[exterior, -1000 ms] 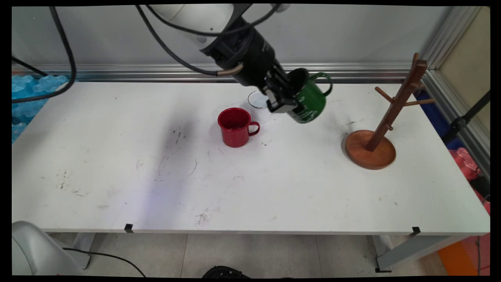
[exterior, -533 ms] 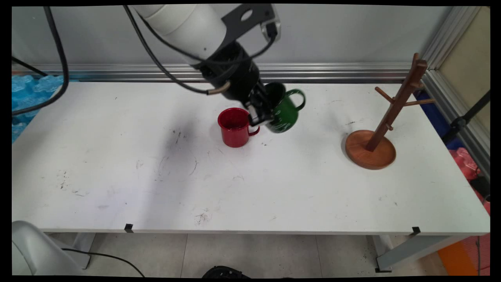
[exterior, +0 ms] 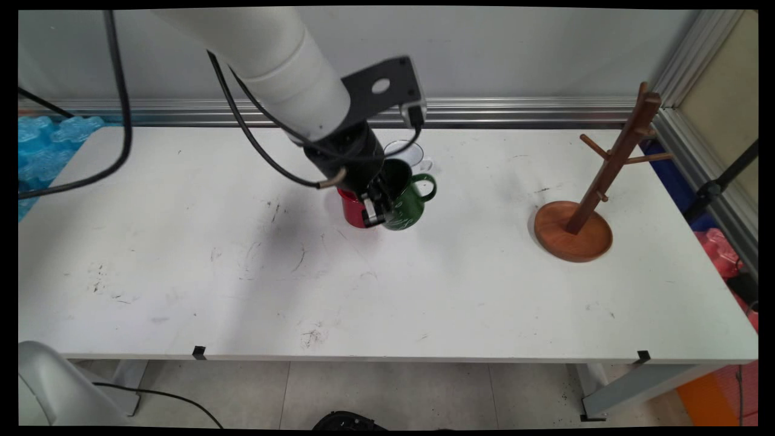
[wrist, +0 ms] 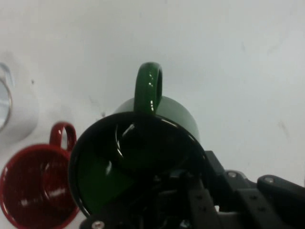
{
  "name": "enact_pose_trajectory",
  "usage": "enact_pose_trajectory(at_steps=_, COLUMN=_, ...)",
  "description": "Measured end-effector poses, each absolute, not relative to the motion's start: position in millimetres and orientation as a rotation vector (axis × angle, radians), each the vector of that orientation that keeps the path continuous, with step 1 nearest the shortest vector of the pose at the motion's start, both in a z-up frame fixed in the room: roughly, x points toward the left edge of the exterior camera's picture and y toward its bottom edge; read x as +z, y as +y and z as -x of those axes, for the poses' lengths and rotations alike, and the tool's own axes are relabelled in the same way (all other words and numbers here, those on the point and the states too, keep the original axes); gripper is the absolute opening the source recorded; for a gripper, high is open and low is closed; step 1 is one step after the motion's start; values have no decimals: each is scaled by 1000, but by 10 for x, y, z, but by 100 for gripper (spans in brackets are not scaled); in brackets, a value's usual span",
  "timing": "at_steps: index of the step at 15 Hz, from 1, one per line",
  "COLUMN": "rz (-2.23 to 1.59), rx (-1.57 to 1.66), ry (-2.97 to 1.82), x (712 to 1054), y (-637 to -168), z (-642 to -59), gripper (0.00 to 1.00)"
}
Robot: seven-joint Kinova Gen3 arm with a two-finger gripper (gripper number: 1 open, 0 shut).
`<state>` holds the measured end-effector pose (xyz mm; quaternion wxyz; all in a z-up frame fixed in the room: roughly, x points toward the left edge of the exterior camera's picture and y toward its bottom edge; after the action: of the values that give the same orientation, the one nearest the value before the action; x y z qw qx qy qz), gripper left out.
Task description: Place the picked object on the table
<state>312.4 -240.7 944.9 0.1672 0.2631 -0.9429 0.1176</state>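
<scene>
One gripper (exterior: 376, 212) clamps green mug (exterior: 404, 203) beside red mug (wrist: 33, 188).

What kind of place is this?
Probably a robot test lab: a cabled white arm holds a green mug over a scuffed white table, beside a wooden mug tree.

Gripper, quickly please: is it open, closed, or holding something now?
Gripper: closed on the rim of the green mug, holding it close beside the red mug.
</scene>
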Motion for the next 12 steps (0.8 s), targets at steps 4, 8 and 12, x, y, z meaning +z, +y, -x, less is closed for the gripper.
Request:
enact_pose_trajectory(at_steps=4, rz=-788, rx=339, ry=-2744, x=9240, y=-2419, z=-3061, gripper=0)
enact_pose_trajectory(at_steps=8, rz=-826, rx=338, ry=-2799, x=9021, y=-2430, z=-2992, gripper=0)
enact_pose_trajectory(at_steps=12, rz=-858, rx=327, ry=-2853, x=8796, y=-2417, z=-2911, gripper=0)
